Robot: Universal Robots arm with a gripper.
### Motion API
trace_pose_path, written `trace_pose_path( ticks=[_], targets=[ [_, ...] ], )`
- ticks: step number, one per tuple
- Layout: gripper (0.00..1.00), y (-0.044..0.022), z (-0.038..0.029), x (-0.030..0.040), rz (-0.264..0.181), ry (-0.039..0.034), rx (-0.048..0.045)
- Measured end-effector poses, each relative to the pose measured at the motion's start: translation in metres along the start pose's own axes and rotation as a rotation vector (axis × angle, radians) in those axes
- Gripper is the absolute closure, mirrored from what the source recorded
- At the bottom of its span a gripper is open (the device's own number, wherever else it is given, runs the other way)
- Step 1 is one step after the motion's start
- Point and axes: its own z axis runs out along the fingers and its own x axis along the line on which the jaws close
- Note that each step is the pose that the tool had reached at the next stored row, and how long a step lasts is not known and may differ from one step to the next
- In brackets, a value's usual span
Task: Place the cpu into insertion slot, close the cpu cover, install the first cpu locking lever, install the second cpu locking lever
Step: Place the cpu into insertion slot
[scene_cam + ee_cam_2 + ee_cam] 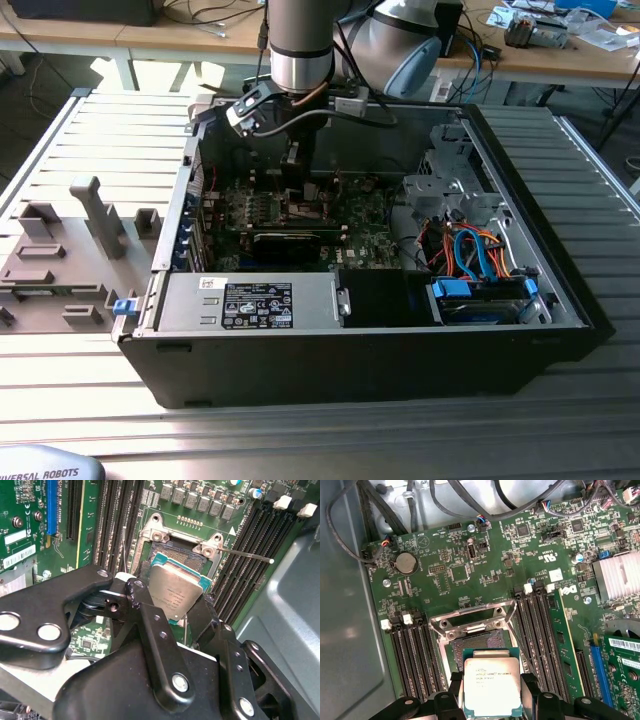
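cpu [492, 687] pinched at edges, near insertion slot [477, 641]

We see the insertion slot [479, 641] open from above; the raised cpu cover [470, 611] blocks the side opposite the gripper [492, 702], and a thin lever [247, 555] juts out past one corner. Memory slots [412, 652] flank the slot closely on both sides, with the grey case wall [345, 630] just beyond one bank. In the exterior view, our arm [300, 50] drops into the computer case [350, 370] just behind a black card [290, 240], with cables [470, 250] well off to the exterior view's right.
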Motion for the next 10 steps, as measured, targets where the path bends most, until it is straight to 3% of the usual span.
trace_pose_path(
  ticks=[10],
  targets=[
    [0.46,0.0000,0.0002,0.0000,0.007,-0.0004,0.0004]
  ],
)
